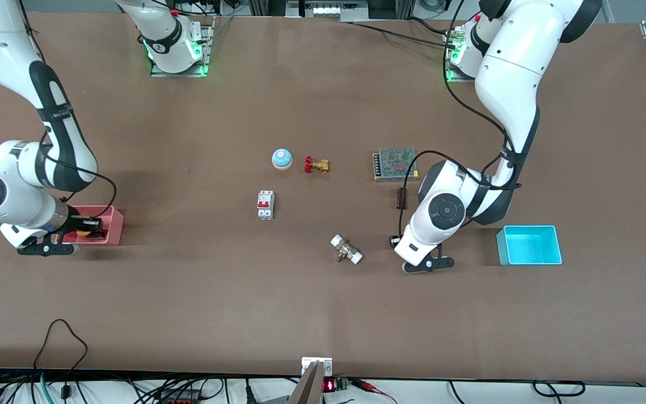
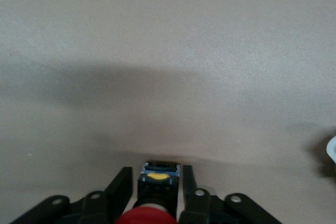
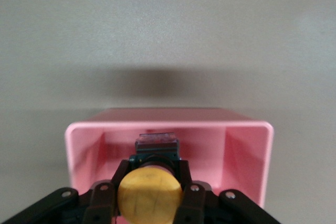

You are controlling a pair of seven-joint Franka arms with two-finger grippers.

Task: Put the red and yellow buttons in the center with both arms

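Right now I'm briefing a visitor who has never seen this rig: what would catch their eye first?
Probably the two white arms, each gripping a button. The right gripper holds the yellow button over the pink bin at its end of the table; the left gripper holds the red button over bare tabletop beside the white-ended brass fitting. The empty blue bin also stands out.

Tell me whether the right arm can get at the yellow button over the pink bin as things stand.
Probably yes, it already has it: the right gripper is above the open-topped pink bin, its fingers closed on either side of the yellow button. Nothing lies in the bin.
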